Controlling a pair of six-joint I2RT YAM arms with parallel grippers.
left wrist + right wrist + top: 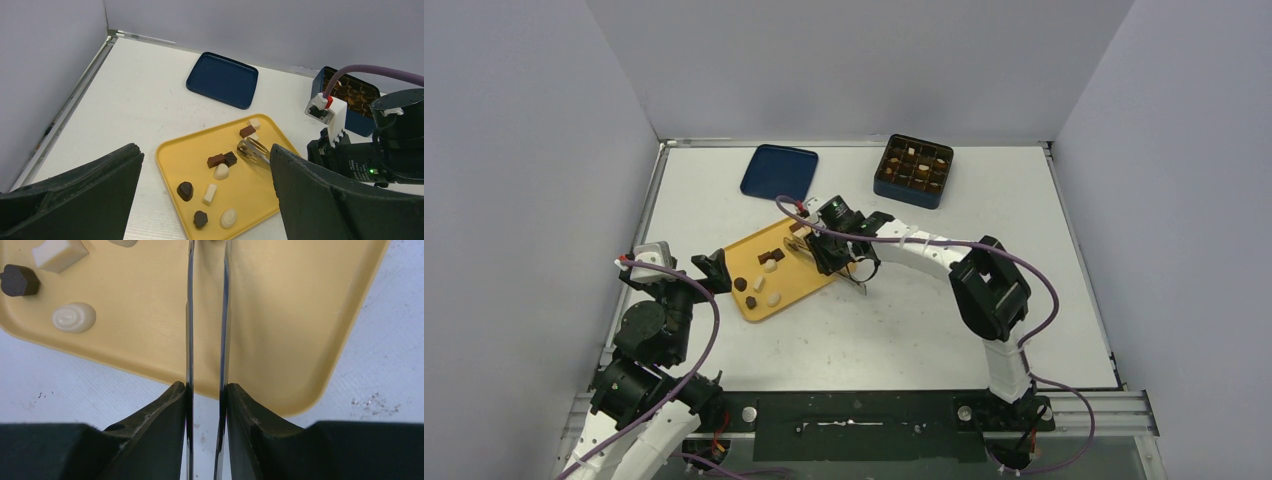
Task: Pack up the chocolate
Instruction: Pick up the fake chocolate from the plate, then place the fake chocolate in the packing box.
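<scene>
Several chocolate pieces, dark brown, caramel-brown and white (210, 194), lie on the yellow tray (796, 291). A few also show in the right wrist view, among them a white swirl (74, 317). My right gripper (829, 250) is shut on metal tongs (190, 315), whose tips (252, 150) hover over the tray next to a brown and a dark piece (222, 160). The tongs' tips hold a dark brown piece. My left gripper (202, 155) is open and empty, high at the tray's left edge (714, 270). The dark blue gridded box (913, 170) at the back holds several pieces.
The box's dark blue lid (779, 171) lies flat at the back, left of the box. The right arm's purple cable (944, 243) loops over the table's middle. Grey walls stand on three sides.
</scene>
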